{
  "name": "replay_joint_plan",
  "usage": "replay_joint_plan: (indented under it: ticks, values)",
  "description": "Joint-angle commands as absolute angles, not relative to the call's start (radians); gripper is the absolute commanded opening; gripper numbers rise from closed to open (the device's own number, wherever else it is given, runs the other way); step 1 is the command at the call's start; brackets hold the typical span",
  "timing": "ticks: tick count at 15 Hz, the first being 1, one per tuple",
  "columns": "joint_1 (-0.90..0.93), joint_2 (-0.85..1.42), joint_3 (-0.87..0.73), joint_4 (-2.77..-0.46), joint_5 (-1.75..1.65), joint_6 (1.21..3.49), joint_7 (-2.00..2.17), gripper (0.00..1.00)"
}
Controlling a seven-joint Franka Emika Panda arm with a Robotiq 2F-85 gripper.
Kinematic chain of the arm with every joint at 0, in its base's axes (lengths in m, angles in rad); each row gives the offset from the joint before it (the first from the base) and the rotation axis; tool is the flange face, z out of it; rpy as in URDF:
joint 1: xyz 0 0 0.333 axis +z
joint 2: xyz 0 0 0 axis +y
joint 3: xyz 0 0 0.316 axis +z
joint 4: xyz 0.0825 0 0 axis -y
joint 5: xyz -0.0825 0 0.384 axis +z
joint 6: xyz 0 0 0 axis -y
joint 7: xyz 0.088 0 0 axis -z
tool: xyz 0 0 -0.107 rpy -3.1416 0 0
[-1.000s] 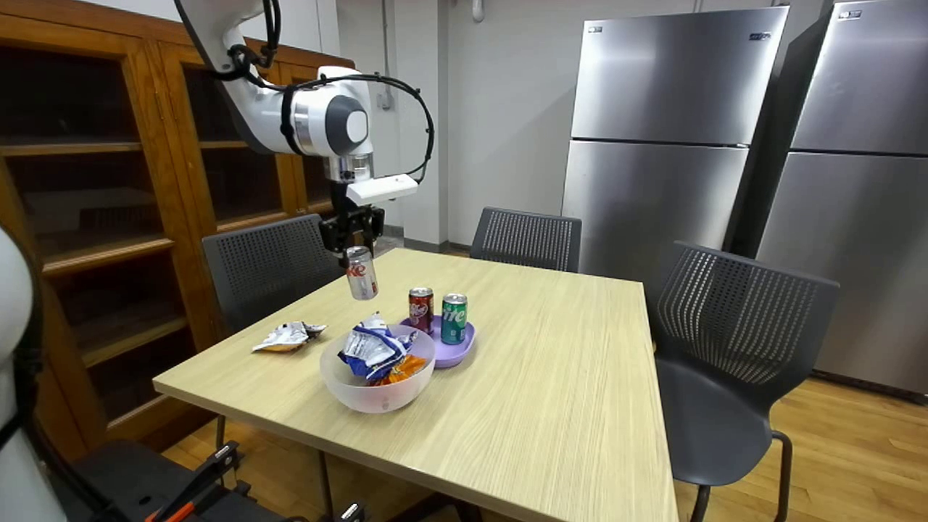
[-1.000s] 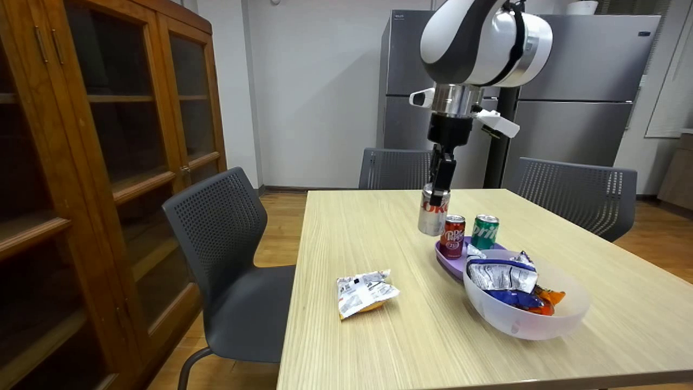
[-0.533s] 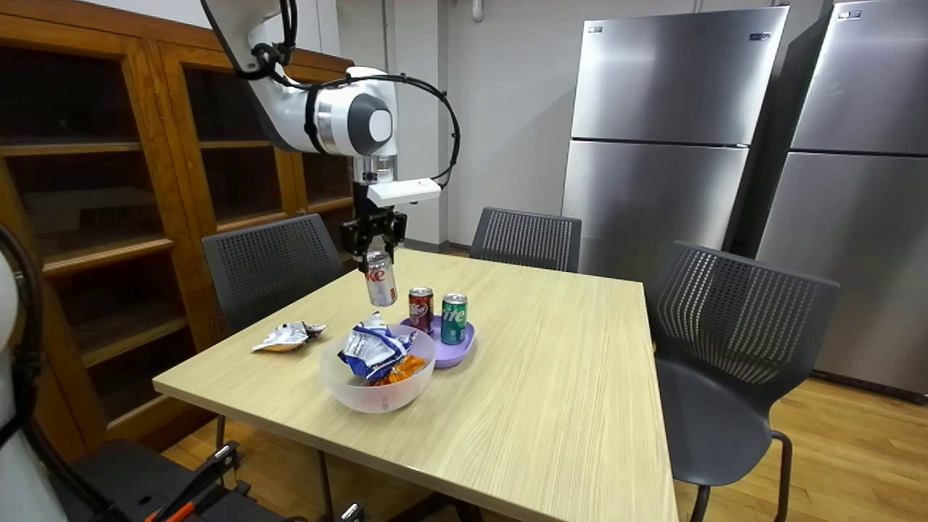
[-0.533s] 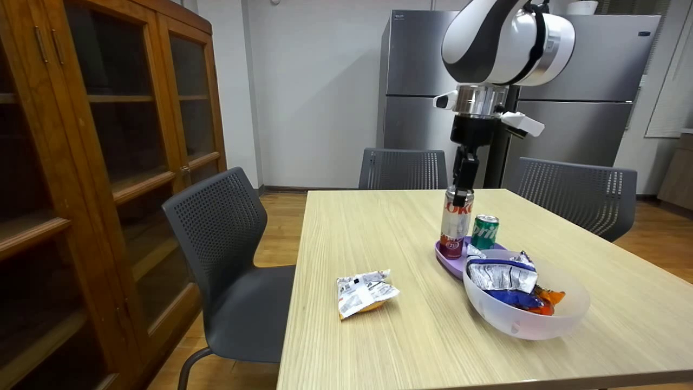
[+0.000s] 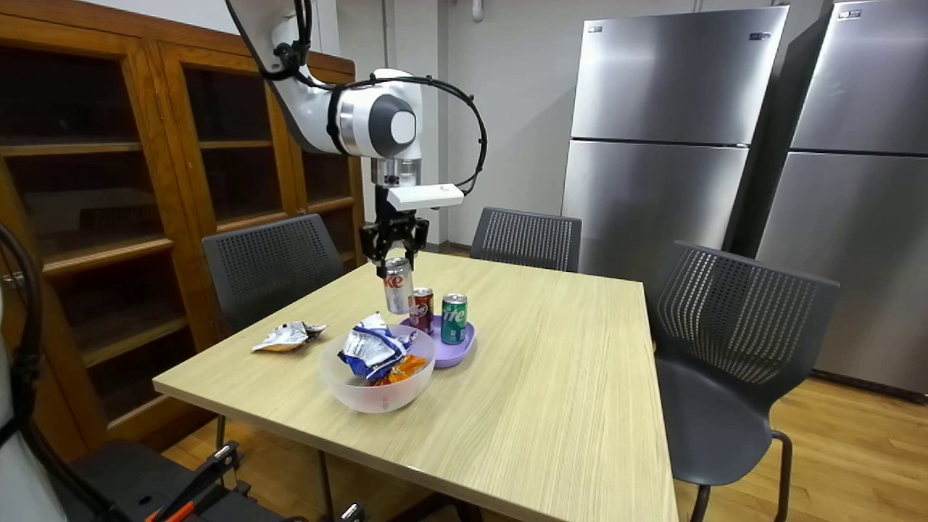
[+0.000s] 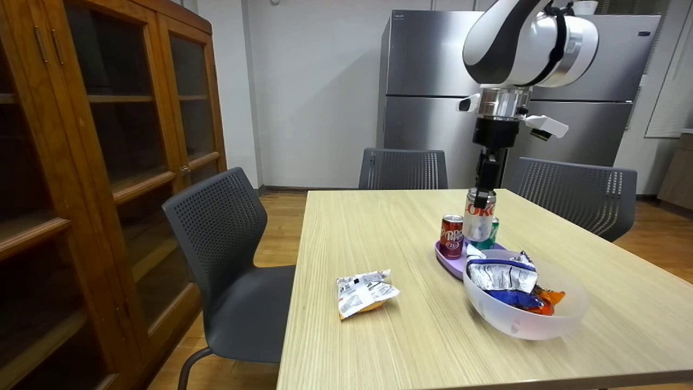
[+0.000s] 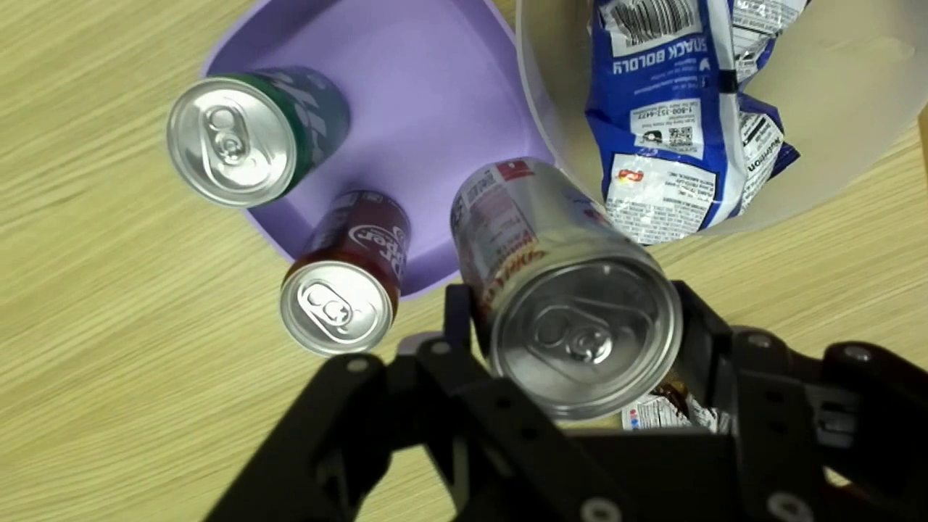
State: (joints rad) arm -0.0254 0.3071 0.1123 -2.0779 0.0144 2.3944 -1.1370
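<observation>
My gripper (image 5: pixel 396 270) is shut on a silver Diet Coke can (image 5: pixel 399 295), held slightly tilted above the table. In the wrist view the can (image 7: pixel 536 232) sits between both fingers (image 7: pixel 458 312), lid towards the camera. Under and beside it is a purple tray (image 7: pixel 428 87) with a dark red Dr Pepper can (image 7: pixel 362 250) and a green Sprite can (image 7: pixel 315 116), both upright. In an exterior view the held can (image 6: pixel 479 227) partly covers the Sprite can (image 6: pixel 492 236); the Dr Pepper can (image 6: pixel 451 236) stands to its left.
A frosted bowl (image 5: pixel 377 397) with blue and orange snack packets (image 5: pixel 373 351) stands against the tray. A loose silver packet (image 6: pixel 365 292) lies on the table (image 6: pixel 346 238). Dark chairs (image 5: pixel 525 235) surround the table; a wooden cabinet (image 5: pixel 170 145) and fridges (image 5: pixel 667 87) stand behind.
The gripper has carried the silver can to the right in both exterior views and slightly lower, from beside the tray to over it. The other things have not moved.
</observation>
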Motion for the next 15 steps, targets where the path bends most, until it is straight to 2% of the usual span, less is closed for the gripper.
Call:
replay_joint_plan:
  ticks: [1,15]
  values:
    - [-0.043,0.308,0.104,-2.051,0.031,2.371,-1.122,0.41]
    - [-0.061,0.397,0.096,-2.007,0.084,2.453,-1.01,0.41]
